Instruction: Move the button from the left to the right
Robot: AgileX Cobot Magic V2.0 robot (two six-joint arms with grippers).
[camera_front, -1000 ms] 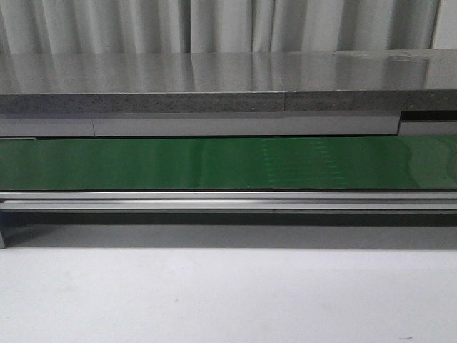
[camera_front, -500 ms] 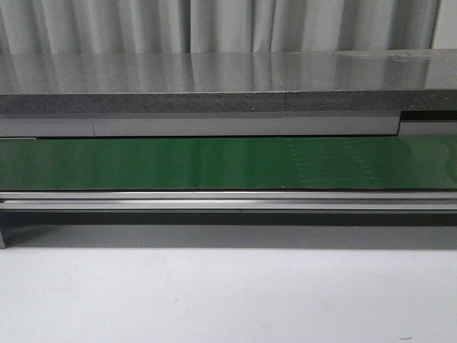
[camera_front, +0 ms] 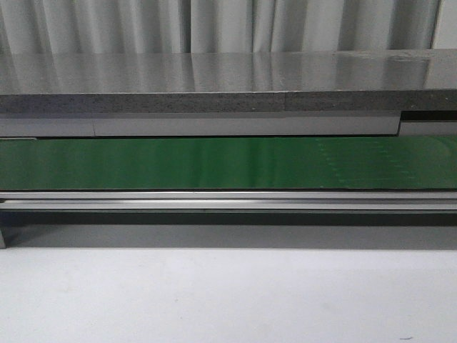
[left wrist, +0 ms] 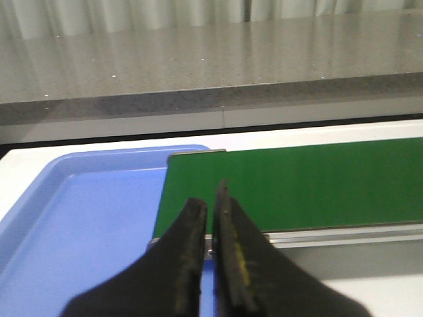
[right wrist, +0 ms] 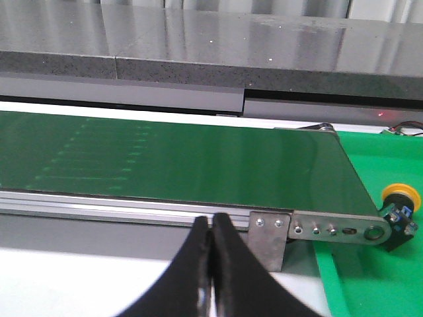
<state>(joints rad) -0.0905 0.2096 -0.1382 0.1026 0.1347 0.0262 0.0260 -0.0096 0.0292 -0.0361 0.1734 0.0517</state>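
Note:
The button (right wrist: 399, 200), a yellow-orange cap on a black body with bluish marks, lies on its side in a green tray (right wrist: 370, 277) just past the right end of the green conveyor belt (right wrist: 185, 162), seen only in the right wrist view. My right gripper (right wrist: 211, 223) is shut and empty, in front of the belt's frame, well left of the button. My left gripper (left wrist: 210, 201) is shut with nothing in it, over the edge of a blue tray (left wrist: 79, 218) at the belt's left end. Neither gripper shows in the front view.
The green belt (camera_front: 228, 163) runs across the front view, with a metal rail (camera_front: 228, 200) before it and a grey stone counter (camera_front: 228, 86) behind. A white table (camera_front: 228, 293) lies in front. A metal end bracket (right wrist: 317, 231) sits at the belt's right end.
A faint pale patch on the green belt has shifted to the right across the front view. Nothing else has visibly moved.

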